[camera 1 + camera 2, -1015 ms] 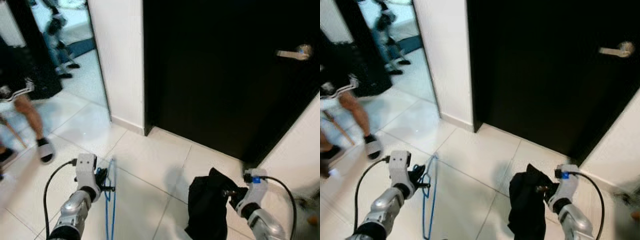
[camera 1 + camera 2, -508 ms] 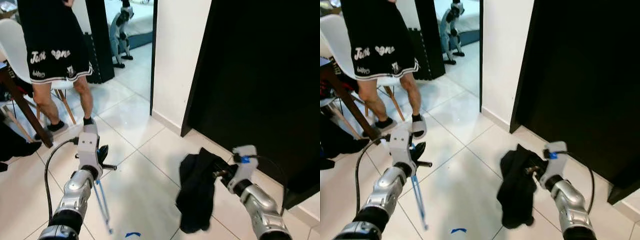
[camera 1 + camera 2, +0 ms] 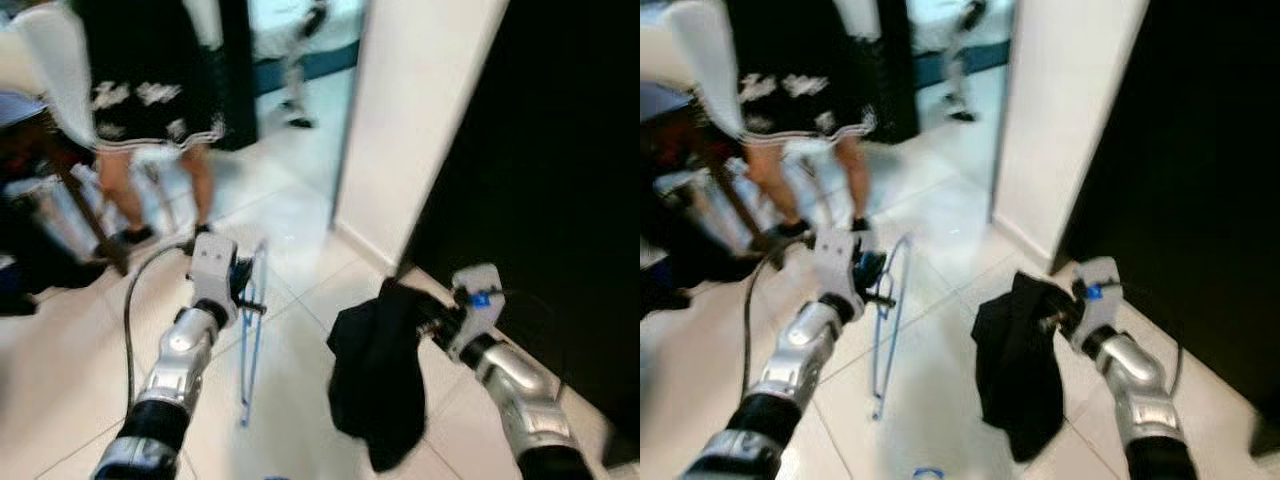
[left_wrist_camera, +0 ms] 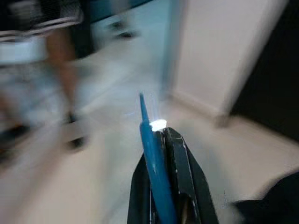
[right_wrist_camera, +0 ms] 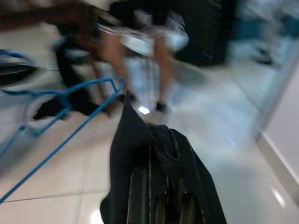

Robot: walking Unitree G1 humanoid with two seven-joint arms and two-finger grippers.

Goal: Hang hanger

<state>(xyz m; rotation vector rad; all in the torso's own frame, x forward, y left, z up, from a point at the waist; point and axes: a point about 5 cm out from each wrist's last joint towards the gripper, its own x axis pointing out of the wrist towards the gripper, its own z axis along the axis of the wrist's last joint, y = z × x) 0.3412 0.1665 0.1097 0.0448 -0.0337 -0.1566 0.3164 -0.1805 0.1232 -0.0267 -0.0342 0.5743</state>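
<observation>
A blue wire hanger (image 3: 250,330) hangs down from my left gripper (image 3: 245,298), which is shut on it at the left of the head views. In the left wrist view the blue hanger (image 4: 153,154) lies pinched between the black fingers (image 4: 180,163). My right gripper (image 3: 430,312) is shut on a black garment (image 3: 375,375) that droops toward the floor. The right wrist view has the black garment (image 5: 135,154) draped over the fingers, with the blue hanger (image 5: 60,126) beyond it. All frames are blurred by motion.
A person (image 3: 150,90) in black shorts with white print stands at the upper left beside a white chair (image 3: 45,50). A white wall section (image 3: 420,110) and a dark door (image 3: 560,170) are ahead on the right. The floor is pale tile (image 3: 290,400).
The whole picture has swung and blurred, so the camera moved. Both grippers keep their loads; the hanger now hangs more upright beside the left gripper.
</observation>
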